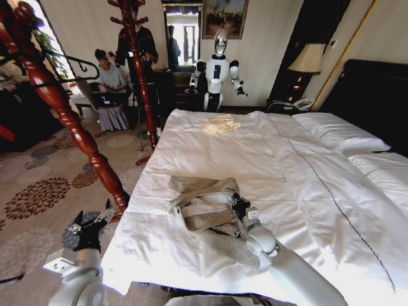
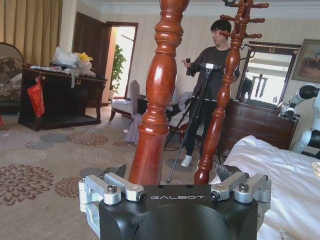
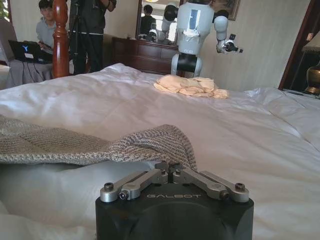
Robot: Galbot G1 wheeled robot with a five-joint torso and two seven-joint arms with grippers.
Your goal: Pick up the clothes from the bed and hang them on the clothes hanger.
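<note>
Here the right claw (image 3: 172, 171) has its fingers drawn together at the edge of the clothes (image 1: 207, 207), apparently pinching the herringbone fabric, on the bed (image 1: 268, 166); the left claw (image 1: 89, 223) hangs open beside the bed, well apart

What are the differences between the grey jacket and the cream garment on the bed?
The grey jacket is a herringbone weave showing white lining, while the cream garment is plain pale yellow. The jacket looks larger and lies spread near the close edge of the bed; the cream garment is a small crumpled heap at the far end. The right gripper is at the jacket; nothing touches the cream garment. Both rest on the white duvet.
</note>
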